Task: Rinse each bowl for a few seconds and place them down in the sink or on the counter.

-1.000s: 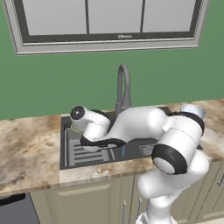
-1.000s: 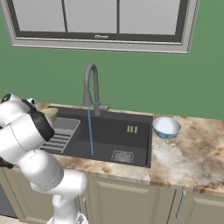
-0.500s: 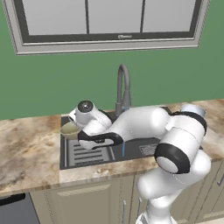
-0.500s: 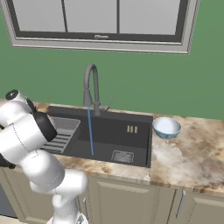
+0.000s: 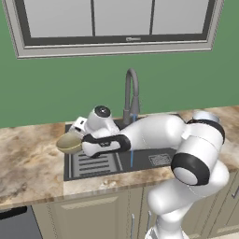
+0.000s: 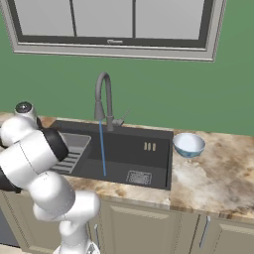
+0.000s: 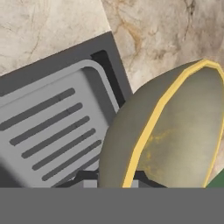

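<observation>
The olive-gold bowl (image 5: 69, 143) hangs tilted on its side over the left rim of the sink (image 5: 154, 158), above the edge of the counter (image 5: 28, 163). My gripper (image 5: 80, 138) is shut on its rim. In the hand view the olive-gold bowl (image 7: 175, 135) looms large with its yellow rim toward me, and my gripper (image 7: 114, 181) clamps its lower edge. The pale blue bowl (image 6: 188, 144) stands upright on the counter (image 6: 213, 173) just right of the sink (image 6: 124, 151). Water runs in a thin blue stream (image 6: 102, 149) from the faucet (image 6: 103, 96).
The grey ribbed rack (image 7: 48, 127) lies in the left end of the basin, below the held bowl. The square drain (image 6: 138, 177) sits mid-basin. The tall faucet (image 5: 132, 93) rises behind the sink, right of my hand. A green wall and a window stand behind.
My hand turned above the left end of the basin, bringing the olive-gold bowl over to the sink's left rim. The blue bowl and the water stream stayed as they were.
</observation>
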